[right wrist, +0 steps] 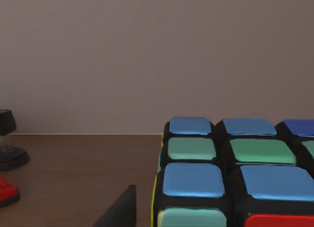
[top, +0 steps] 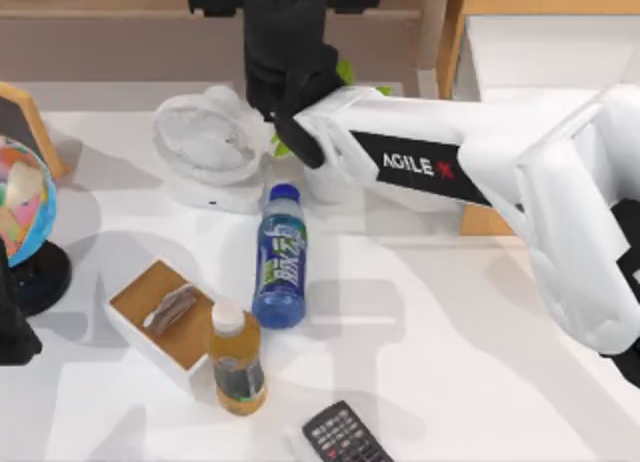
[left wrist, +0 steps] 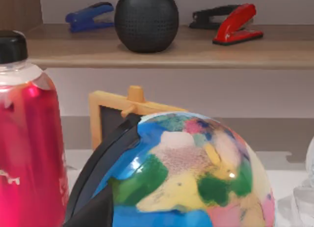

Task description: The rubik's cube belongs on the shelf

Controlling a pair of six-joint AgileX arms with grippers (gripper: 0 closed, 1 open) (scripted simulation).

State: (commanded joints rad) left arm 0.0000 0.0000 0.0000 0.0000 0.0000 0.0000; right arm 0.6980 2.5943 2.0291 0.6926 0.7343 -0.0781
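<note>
cube, the rubik's cube (right wrist: 230, 173), sits close before the right gripper (top: 285, 42) over the shelf (right wrist: 73, 173), finger state impossible to tell, left arm parked.

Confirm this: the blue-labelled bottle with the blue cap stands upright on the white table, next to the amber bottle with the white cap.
Yes. The blue-labelled bottle with the blue cap stands upright on the white table, as the top view shows. It is next to the amber bottle with the white cap, which is also standing upright.
</note>
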